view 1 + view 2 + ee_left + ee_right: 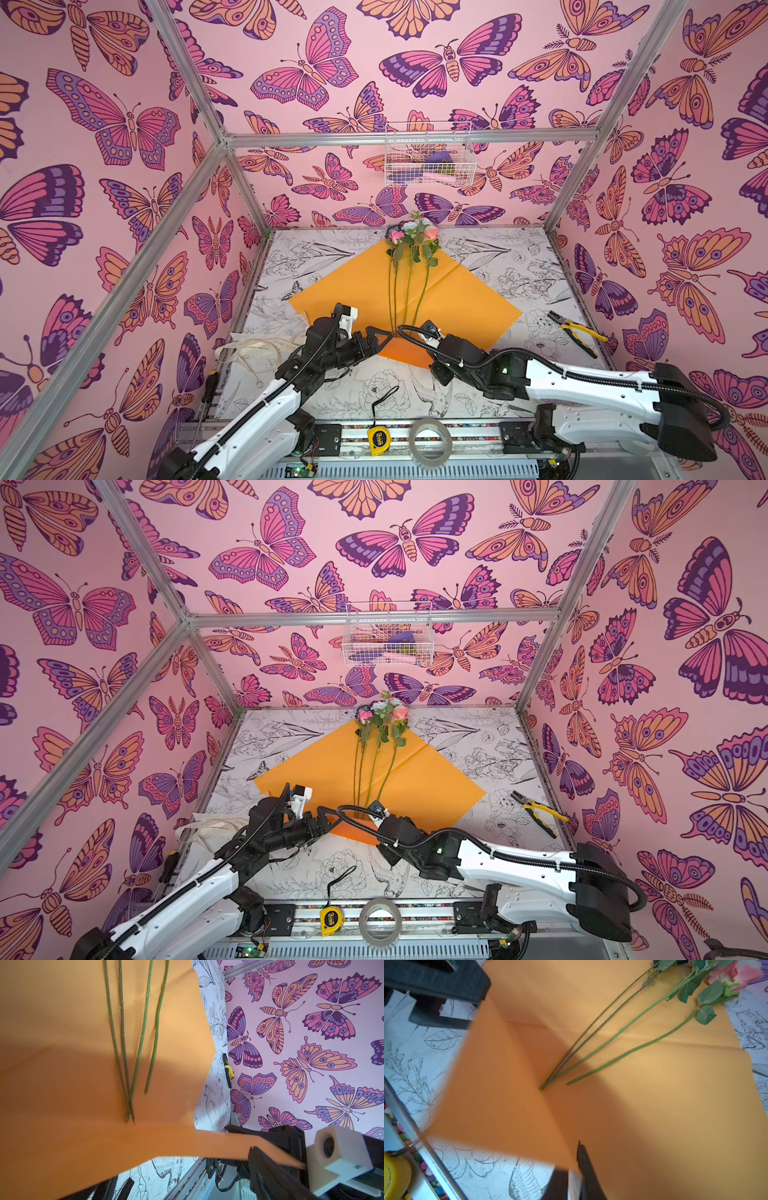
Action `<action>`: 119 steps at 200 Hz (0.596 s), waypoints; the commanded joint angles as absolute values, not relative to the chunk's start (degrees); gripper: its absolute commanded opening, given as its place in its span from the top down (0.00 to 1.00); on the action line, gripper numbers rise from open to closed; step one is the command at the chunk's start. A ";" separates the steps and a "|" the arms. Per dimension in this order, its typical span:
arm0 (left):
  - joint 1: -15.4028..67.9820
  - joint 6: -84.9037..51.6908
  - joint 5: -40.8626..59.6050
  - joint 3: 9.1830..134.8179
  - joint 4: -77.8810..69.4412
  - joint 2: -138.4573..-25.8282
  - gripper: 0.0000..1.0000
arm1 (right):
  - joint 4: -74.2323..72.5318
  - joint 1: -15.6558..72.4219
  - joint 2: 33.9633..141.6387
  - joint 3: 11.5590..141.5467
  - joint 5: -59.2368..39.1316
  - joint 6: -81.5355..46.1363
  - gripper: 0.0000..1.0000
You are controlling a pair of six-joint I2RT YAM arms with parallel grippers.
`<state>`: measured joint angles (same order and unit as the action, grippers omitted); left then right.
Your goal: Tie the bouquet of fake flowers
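The bench (pixel 519 257) carries the orange wrapping paper (pixel 457 291), spread as a diamond at its middle. The flowers (pixel 411 249) lie loose on the paper, heads toward the far wall and stem ends by the near corner. We judge the step in hand to be wrapping, because that corner is lifted off the bench. The right end effector (pixel 239 1138) is clenched on the corner. The left end effector (pixel 379 337) is clenched on the paper too. The next move calls for laying the corner over the stems without shifting them. The ribbon (pixel 249 349), near the bench's left edge, lies untouched.
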<state>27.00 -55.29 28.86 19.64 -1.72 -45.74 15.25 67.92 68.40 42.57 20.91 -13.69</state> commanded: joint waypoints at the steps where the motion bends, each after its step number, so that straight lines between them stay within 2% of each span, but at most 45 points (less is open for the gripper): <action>1: 26.63 -56.24 26.06 17.15 0.87 -42.31 0.03 | 14.15 66.68 71.08 45.61 21.27 -10.13 1.00; 90: 26.64 -57.46 18.56 14.33 9.82 -33.06 0.07 | 17.07 56.96 80.77 55.29 5.69 -1.61 1.00; 119: 26.63 -56.31 13.22 16.53 16.49 -29.72 0.09 | 21.29 55.71 83.97 59.62 1.16 2.37 1.00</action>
<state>26.92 -57.06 18.83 15.27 9.54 -32.29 16.95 56.36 81.71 55.75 7.31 -3.16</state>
